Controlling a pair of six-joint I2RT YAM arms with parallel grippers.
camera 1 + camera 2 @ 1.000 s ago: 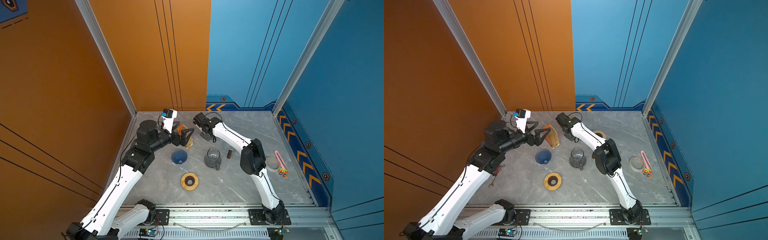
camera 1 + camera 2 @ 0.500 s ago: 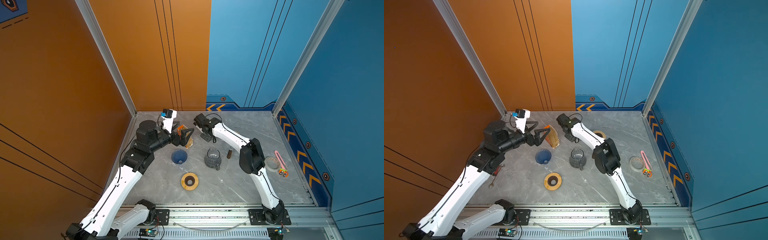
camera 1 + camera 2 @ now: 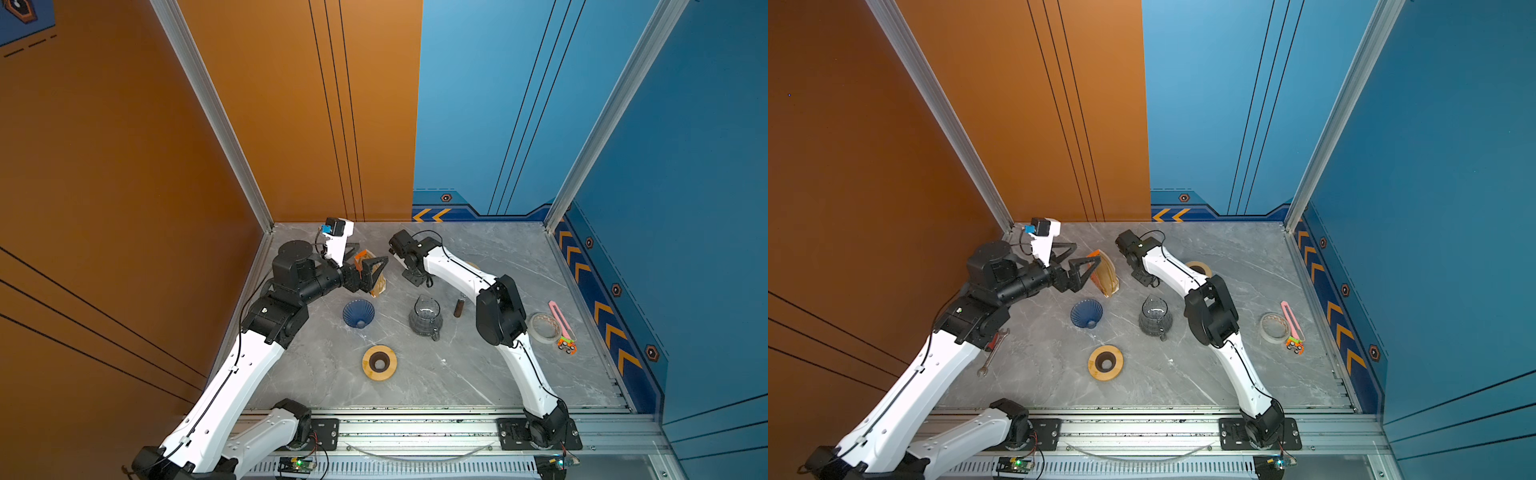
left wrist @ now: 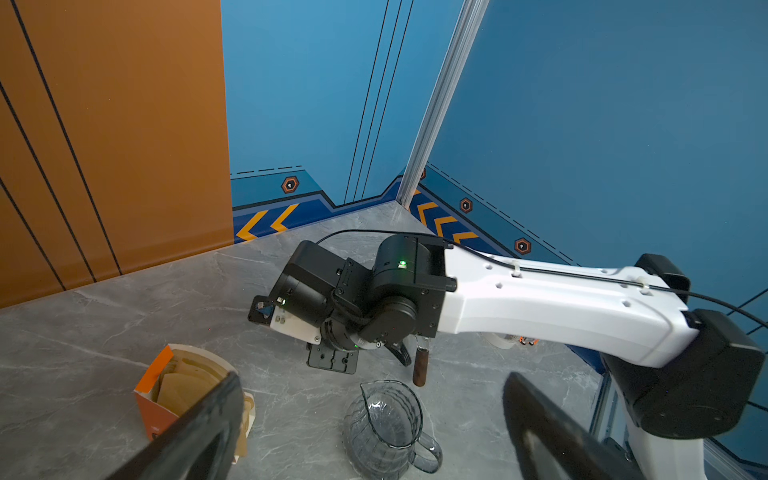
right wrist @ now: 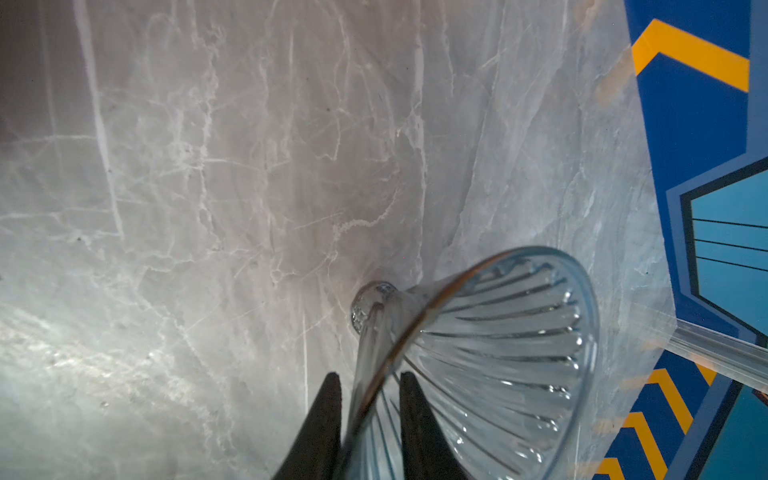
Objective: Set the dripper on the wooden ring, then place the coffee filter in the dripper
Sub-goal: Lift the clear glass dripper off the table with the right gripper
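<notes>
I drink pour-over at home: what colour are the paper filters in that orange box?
Light brown paper filters, clearest in the left wrist view.

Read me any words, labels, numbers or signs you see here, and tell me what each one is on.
No readable words or numbers anywhere.
orange filter box: a faint mark low on its side, too small to read.
Blue wall trim: yellow chevron arrows and hexagon badges, signs only, no lettering.
</notes>
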